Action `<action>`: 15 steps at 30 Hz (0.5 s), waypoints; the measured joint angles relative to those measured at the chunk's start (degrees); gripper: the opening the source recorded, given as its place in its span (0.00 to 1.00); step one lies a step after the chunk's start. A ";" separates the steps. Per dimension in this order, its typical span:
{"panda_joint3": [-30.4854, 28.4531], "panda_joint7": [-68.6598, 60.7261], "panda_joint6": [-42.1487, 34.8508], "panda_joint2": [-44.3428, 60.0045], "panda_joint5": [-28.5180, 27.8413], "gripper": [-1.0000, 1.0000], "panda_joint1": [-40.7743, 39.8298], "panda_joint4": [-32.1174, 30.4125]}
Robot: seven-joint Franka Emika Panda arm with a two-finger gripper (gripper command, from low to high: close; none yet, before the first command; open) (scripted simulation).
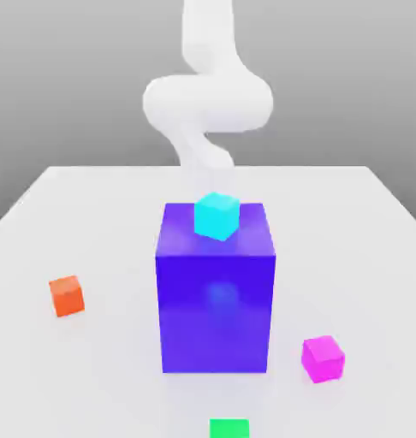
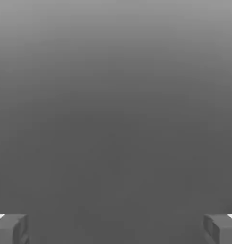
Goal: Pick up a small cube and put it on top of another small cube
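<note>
Exterior view: showed the small cube, magenta, on the table near the front, just right of the big blue-violet block by the exterior view's right; cyan cube atop that block, orange cube well apart at left, green cube at the front edge. Hand view alone revealed the fingers spread wide, holding nothing, facing blank grey. Best approached from above, centred on the magenta cube, clear of the block.

A simulated test scene: a plain white tabletop stood against a blank grey backdrop, strewn with flat-coloured blocks, rendered without room features.
</note>
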 joint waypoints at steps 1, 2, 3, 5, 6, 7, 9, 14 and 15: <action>-1.07 -2.87 0.76 1.63 0.88 0.50 1.87 -0.59; -2.08 -5.64 1.50 3.20 1.74 0.50 3.65 -1.16; -3.02 -8.37 2.20 4.74 2.62 0.50 5.36 -1.70; -4.89 -13.68 3.58 7.80 4.22 0.50 8.78 -2.79; -5.71 -16.38 4.26 9.33 5.12 0.50 10.37 -3.32; -6.50 -19.08 4.94 10.87 6.01 0.50 11.94 -3.86; -7.89 -24.45 6.30 13.95 7.80 0.50 14.91 -4.93; -10.50 -37.93 9.57 21.71 12.22 0.50 21.61 -7.55; -11.07 -40.46 10.25 23.24 12.89 0.50 23.03 -8.09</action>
